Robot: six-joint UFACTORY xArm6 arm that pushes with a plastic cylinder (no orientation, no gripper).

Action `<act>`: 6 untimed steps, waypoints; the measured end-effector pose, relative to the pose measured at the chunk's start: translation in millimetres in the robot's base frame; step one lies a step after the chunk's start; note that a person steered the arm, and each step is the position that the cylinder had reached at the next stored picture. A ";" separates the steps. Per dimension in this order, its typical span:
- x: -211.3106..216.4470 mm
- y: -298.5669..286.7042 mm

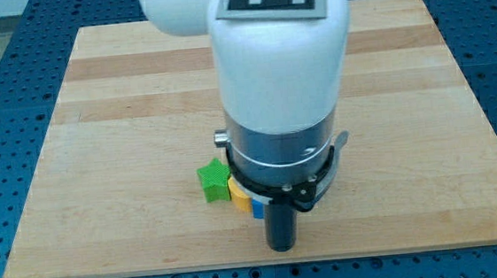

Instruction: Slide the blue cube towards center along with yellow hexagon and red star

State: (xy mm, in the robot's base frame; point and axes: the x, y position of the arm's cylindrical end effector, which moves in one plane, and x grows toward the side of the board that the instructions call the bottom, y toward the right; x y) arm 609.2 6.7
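The arm hides most of the yellow block and blue block; the tip, gripping nothing, sits beside them, the green star alone clear.

You see the wooden board; near its 6 o'clock edge lie a green star, a yellow block and a blue block, touching.

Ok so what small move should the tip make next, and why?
Probably a short push toward the view's top. My tip sits just below-right of the blue cube, which adjoins the yellow hexagon near the board's bottom edge. The red star is hidden.
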 end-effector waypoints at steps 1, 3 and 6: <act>-8.1 -1.6; -38.6 0.4; -87.4 1.4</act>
